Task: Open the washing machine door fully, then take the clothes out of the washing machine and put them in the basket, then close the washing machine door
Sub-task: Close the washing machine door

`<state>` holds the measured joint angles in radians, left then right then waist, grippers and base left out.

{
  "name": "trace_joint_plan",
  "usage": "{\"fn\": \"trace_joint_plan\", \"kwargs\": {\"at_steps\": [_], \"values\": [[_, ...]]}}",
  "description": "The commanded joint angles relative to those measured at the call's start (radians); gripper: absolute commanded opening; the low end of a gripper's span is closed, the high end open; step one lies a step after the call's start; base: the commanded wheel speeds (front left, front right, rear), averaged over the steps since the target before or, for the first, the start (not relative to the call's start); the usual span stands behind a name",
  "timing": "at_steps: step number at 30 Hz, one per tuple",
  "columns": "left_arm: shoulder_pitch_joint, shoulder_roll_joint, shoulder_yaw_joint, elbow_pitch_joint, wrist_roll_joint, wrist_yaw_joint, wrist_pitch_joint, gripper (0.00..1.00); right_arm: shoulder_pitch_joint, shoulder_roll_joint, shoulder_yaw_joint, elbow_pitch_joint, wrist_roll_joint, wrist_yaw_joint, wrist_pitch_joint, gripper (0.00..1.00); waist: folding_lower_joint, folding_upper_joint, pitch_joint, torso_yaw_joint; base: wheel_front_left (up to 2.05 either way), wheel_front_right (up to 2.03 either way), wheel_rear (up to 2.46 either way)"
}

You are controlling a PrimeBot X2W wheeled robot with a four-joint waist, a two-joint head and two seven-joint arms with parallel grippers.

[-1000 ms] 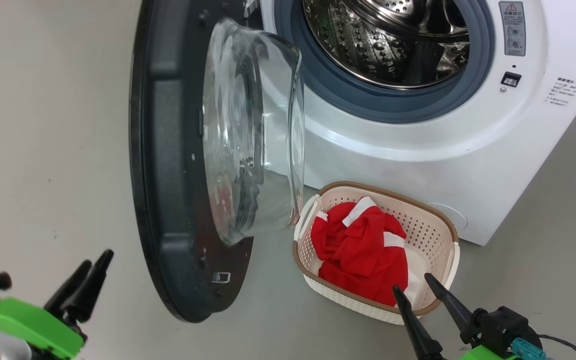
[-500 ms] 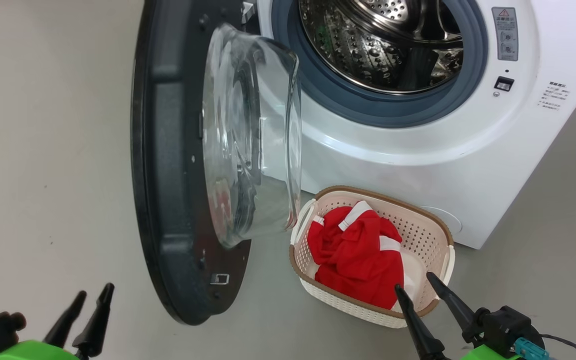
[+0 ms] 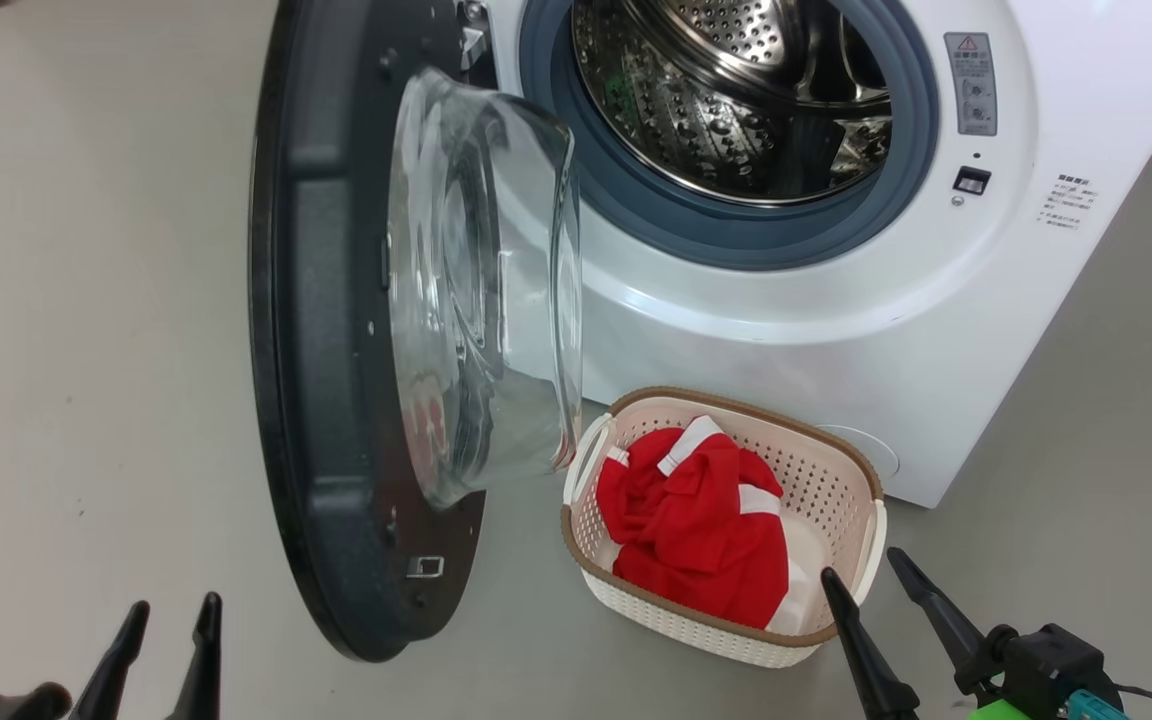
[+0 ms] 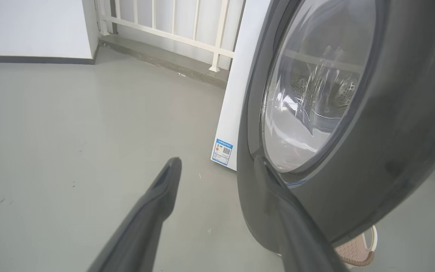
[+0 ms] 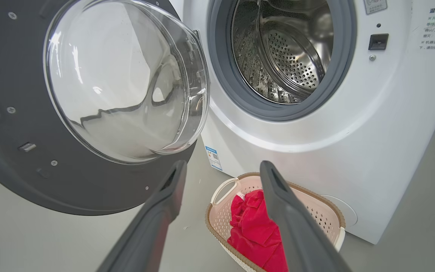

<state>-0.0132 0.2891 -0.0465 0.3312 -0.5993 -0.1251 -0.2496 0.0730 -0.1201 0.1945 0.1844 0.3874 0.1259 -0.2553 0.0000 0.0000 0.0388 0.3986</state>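
The white washing machine [image 3: 836, 330] stands with its steel drum [image 3: 736, 90] showing no clothes inside. The washing machine door [image 3: 326, 350], black-rimmed with a clear glass bowl, hangs wide open to the left. Red clothes [image 3: 696, 520] with white stripes lie in the cream basket [image 3: 726, 640] on the floor in front of the machine. My left gripper [image 3: 176, 601] is open, low and left of the door's bottom edge; the left wrist view has my left gripper [image 4: 217, 160] beside the door's outer face [image 4: 391, 151]. My right gripper [image 3: 859, 562] is open and empty at the basket's near right corner.
Grey floor [image 3: 86, 300] stretches left of the door. A white railing [image 4: 164, 22] and a wall run behind the machine. In the right wrist view my right gripper [image 5: 223, 163] points at the basket [image 5: 330, 211] and the clothes [image 5: 251, 230], below the door [image 5: 13, 94].
The head camera has shifted a little. My left gripper has sunk toward the bottom edge of the view, its green body gone from sight. Door, basket and clothes have not moved.
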Motion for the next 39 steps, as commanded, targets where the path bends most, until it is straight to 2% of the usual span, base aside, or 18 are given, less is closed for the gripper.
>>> {"fn": "trace_joint_plan", "kwargs": {"at_steps": [1, 6, 13, 26, 39], "values": [[-0.005, 0.005, 0.063, -0.047, 0.054, -0.006, -0.012, 1.00, -0.003, -0.006, 0.010, -0.034, 0.017, 0.005, -0.006, 1.00, 0.0000, 0.0000, -0.007, -0.004, 0.00, 0.00, 0.00], [0.029, -0.045, 0.118, -0.114, 0.169, -0.006, -0.012, 1.00, 0.017, 0.000, -0.004, -0.052, 0.016, 0.005, -0.006, 1.00, 0.0000, 0.0000, -0.018, -0.008, 0.00, 0.00, 0.00], [0.059, -0.088, 0.152, -0.151, 0.234, -0.006, -0.012, 1.00, 0.040, 0.010, -0.014, -0.062, 0.014, 0.005, -0.006, 1.00, 0.0000, 0.0000, -0.024, -0.013, 0.00, 0.00, 0.00], [0.074, -0.112, 0.169, -0.162, 0.259, -0.006, -0.012, 1.00, 0.048, 0.021, -0.020, -0.052, 0.010, 0.005, -0.006, 1.00, 0.0000, 0.0000, -0.026, -0.013, 0.00, 0.00, 0.00], [0.062, -0.106, 0.171, -0.160, 0.255, -0.006, -0.012, 1.00, 0.039, 0.029, -0.018, -0.051, 0.007, 0.005, -0.006, 1.00, 0.0000, 0.0000, -0.025, -0.008, 0.00, 0.00, 0.00]]}}
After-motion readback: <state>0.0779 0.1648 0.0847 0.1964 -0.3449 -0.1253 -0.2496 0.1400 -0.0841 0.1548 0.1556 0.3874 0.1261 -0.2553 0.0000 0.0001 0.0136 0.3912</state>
